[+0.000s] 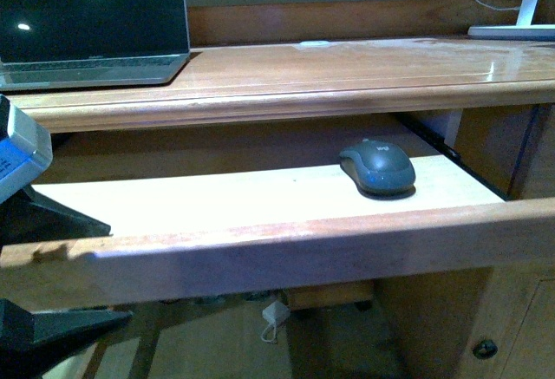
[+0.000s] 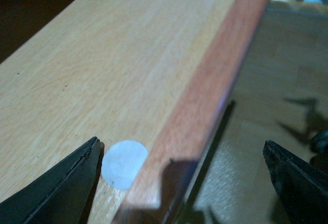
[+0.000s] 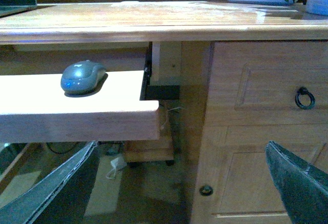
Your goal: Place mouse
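Note:
The mouse (image 1: 377, 168), a small dark grey-teal dome, lies on the pale pull-out tray (image 1: 217, 201) under the desk top, toward the tray's right end. In the right wrist view the mouse (image 3: 82, 77) rests near the tray's end (image 3: 77, 114). My right gripper (image 3: 179, 190) hangs open and empty, lower than the tray and well short of the mouse. My left gripper (image 2: 179, 183) is open with nothing in it; its dark fingers (image 2: 56, 188) straddle the tray's reddish front rail (image 2: 205, 96) at the left end, far from the mouse.
A laptop (image 1: 91, 23) stands at the desk's back left and a white lamp base (image 1: 512, 30) at the back right. Right of the tray is a cabinet with a ring handle (image 3: 305, 98) and a door knob (image 3: 206, 189). A round white sticker (image 2: 124, 163) marks the tray.

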### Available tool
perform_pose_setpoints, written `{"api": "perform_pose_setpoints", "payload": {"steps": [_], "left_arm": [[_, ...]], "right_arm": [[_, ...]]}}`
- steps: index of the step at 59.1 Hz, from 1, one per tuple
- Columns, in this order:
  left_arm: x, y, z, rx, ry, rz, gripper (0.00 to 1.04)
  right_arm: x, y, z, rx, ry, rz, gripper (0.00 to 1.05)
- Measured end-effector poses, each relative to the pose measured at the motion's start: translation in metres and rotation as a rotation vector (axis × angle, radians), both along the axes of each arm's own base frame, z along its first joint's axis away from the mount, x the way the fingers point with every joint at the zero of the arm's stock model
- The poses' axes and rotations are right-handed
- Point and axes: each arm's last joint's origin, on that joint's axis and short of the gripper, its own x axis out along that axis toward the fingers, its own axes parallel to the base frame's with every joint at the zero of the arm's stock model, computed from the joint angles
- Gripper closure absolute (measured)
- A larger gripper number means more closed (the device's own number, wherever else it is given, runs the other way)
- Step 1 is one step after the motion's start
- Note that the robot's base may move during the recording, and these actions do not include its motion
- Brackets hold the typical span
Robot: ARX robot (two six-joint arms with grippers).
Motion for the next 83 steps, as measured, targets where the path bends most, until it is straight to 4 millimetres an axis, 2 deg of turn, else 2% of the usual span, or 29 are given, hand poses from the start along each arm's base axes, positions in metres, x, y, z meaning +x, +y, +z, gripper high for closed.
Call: {"api": "perform_pose_setpoints", "payload": {"steps": [5, 10, 14, 16, 23, 31, 36, 39, 43, 48, 53, 59, 65, 70, 77, 83], "left_arm": [[0.002, -0.001, 0.015, -0.095, -0.016, 0.113, 0.08], [0.005, 0.003, 0.042, -0.214, -0.076, 0.283, 0.08], [-0.003, 0.008, 0.07, -0.381, -0.078, 0.459, 0.08], [-0.01, 0.009, 0.076, -0.431, -0.074, 0.509, 0.08], [-0.037, 0.009, 0.081, -0.572, -0.012, 0.64, 0.08], [-0.077, -0.001, 0.067, -0.629, 0.037, 0.735, 0.09], [-0.109, -0.009, 0.055, -0.538, -0.129, 0.889, 0.23], [-0.141, -0.006, 0.036, -0.411, -0.221, 1.0, 0.37], [-0.171, 0.0, 0.015, -0.335, -0.251, 1.028, 0.53], [-0.183, 0.008, 0.007, -0.368, -0.316, 1.005, 0.72], [-0.184, 0.011, 0.007, -0.373, -0.332, 1.002, 0.85], [-0.184, 0.014, 0.006, -0.374, -0.341, 1.001, 1.02], [-0.184, 0.018, 0.003, -0.374, -0.337, 0.973, 1.02], [-0.184, 0.025, -0.006, -0.368, -0.345, 1.002, 1.02], [-0.184, 0.027, -0.008, -0.364, -0.343, 1.009, 1.02], [-0.184, 0.027, -0.007, -0.365, -0.344, 1.008, 1.02]], "right_arm": [[0.0, 0.0, 0.0, 0.0, 0.0, 0.0, 0.07], [0.0, 0.0, 0.0, 0.0, 0.0, 0.0, 0.07], [0.0, 0.0, 0.0, 0.0, 0.0, 0.0, 0.07], [0.0, 0.0, 0.0, 0.0, 0.0, 0.0, 0.07], [0.0, 0.0, 0.0, 0.0, 0.0, 0.0, 0.07], [0.0, 0.0, 0.0, 0.0, 0.0, 0.0, 0.07], [0.0, 0.0, 0.0, 0.0, 0.0, 0.0, 0.07], [0.0, 0.0, 0.0, 0.0, 0.0, 0.0, 0.07], [0.0, 0.0, 0.0, 0.0, 0.0, 0.0, 0.07], [0.0, 0.0, -0.001, 0.009, 0.013, -0.003, 0.07], [0.004, 0.001, -0.001, 0.083, 0.082, -0.026, 0.07], [0.02, 0.0, 0.01, 0.144, 0.078, -0.021, 0.07], [0.044, -0.001, 0.032, 0.167, 0.02, -0.04, 0.07], [0.072, 0.002, 0.052, 0.174, -0.024, -0.028, 0.07], [0.113, 0.022, 0.069, 0.162, -0.008, 0.047, 0.07], [0.143, 0.052, 0.067, 0.093, 0.057, 0.125, 0.07]]}}
